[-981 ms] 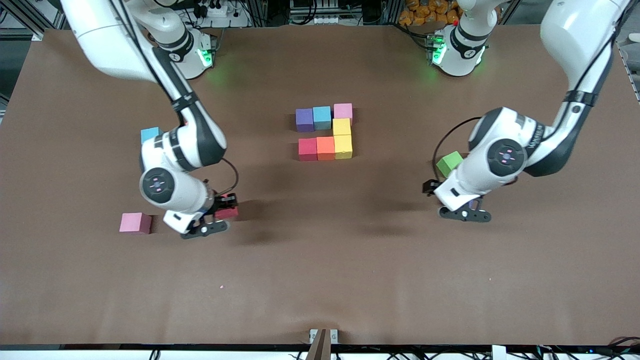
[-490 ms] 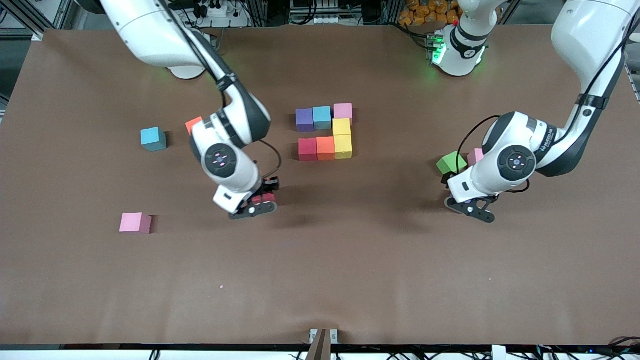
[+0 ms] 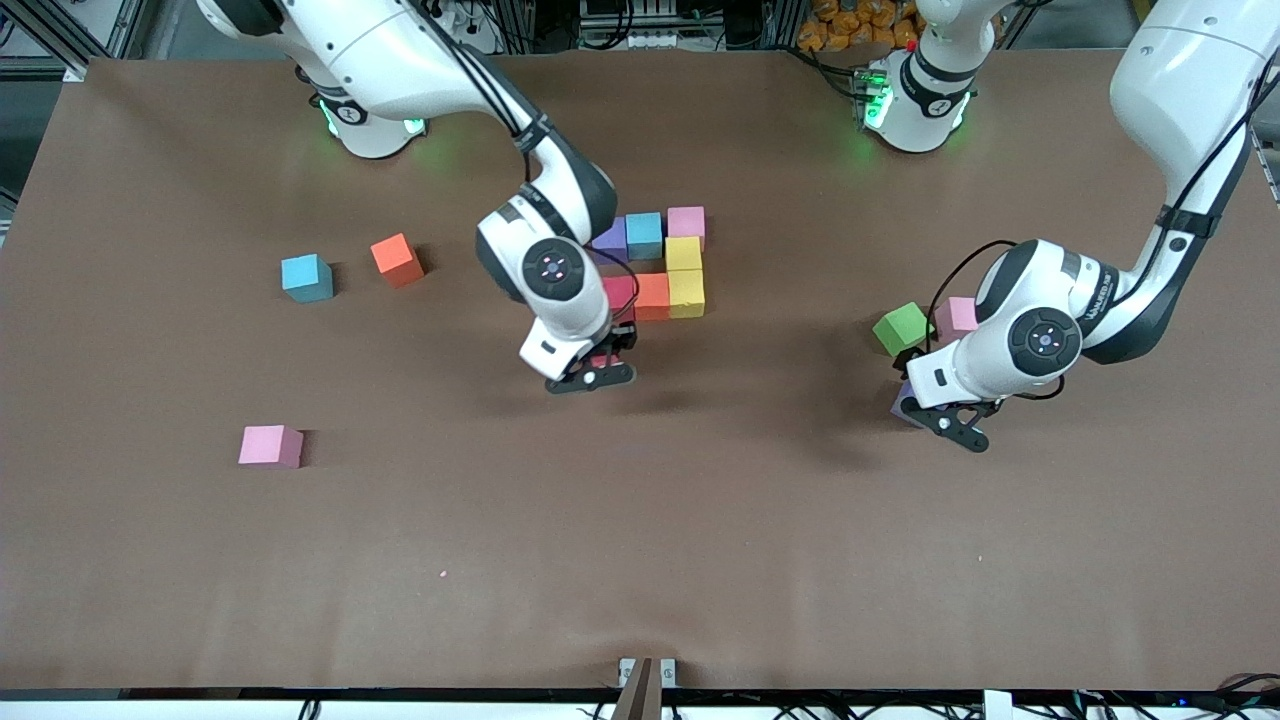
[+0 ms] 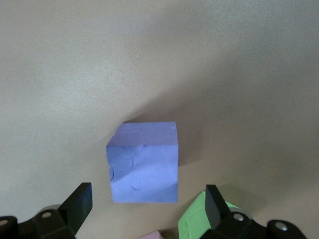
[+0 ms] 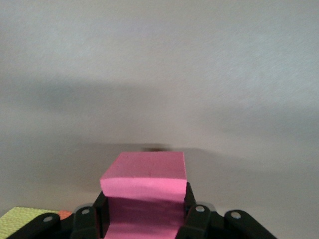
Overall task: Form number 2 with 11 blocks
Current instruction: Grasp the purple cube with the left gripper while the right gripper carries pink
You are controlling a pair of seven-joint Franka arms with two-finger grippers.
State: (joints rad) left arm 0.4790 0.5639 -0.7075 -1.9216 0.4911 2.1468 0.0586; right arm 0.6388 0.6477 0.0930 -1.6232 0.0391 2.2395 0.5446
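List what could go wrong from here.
1. The right gripper is shut on a block close beside the unfinished digit. Lowering it could nudge the blocks placed there out of line.
2. The left gripper is open over the purple block, with the green cube right beside one finger. Descending may bump the cube or twist the purple block.

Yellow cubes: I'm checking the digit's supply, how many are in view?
2 yellow cubes: one against an orange cube, the other abutting it, farther from the front camera, touching a pink cube. Others may be hidden.
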